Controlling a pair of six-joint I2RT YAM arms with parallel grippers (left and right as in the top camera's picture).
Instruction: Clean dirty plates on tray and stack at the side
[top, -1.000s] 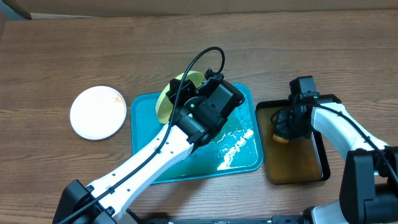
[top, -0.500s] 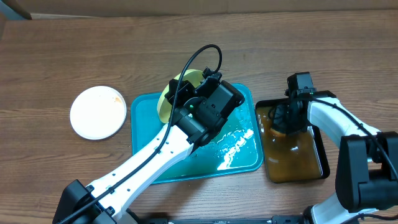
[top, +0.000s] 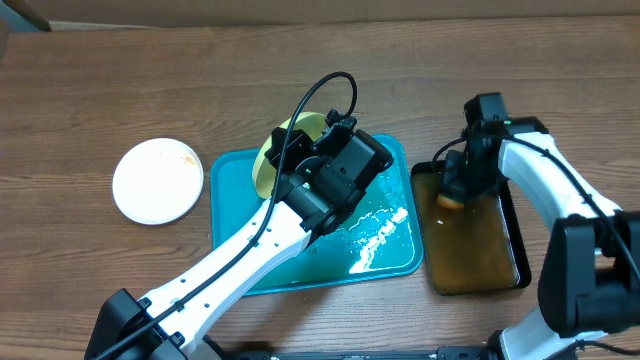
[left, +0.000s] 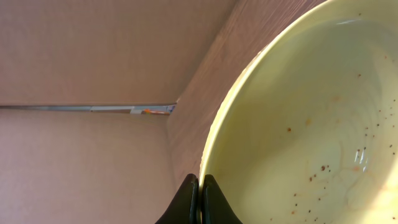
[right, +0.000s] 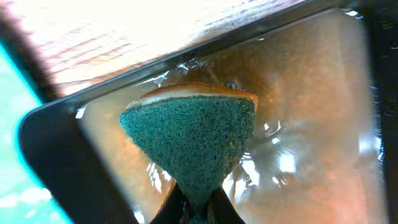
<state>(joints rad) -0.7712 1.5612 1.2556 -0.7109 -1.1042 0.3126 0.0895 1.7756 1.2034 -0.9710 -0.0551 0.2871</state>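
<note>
Pinching the green plate (left: 311, 124) by its rim, the left gripper (left: 199, 186) holds it on edge over the blue tray (top: 232, 200), while the right gripper (right: 198, 202), clenched on a sponge (right: 189, 137), hangs at the black tray (top: 520, 250) off to the plate's right.

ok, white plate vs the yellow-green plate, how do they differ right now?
The white plate lies flat on the table, left of the blue tray; the yellow-green plate is tilted up over the tray. The white plate is free; the yellow-green plate's rim is pinched between the left gripper fingers. Both are round with food specks.
</note>
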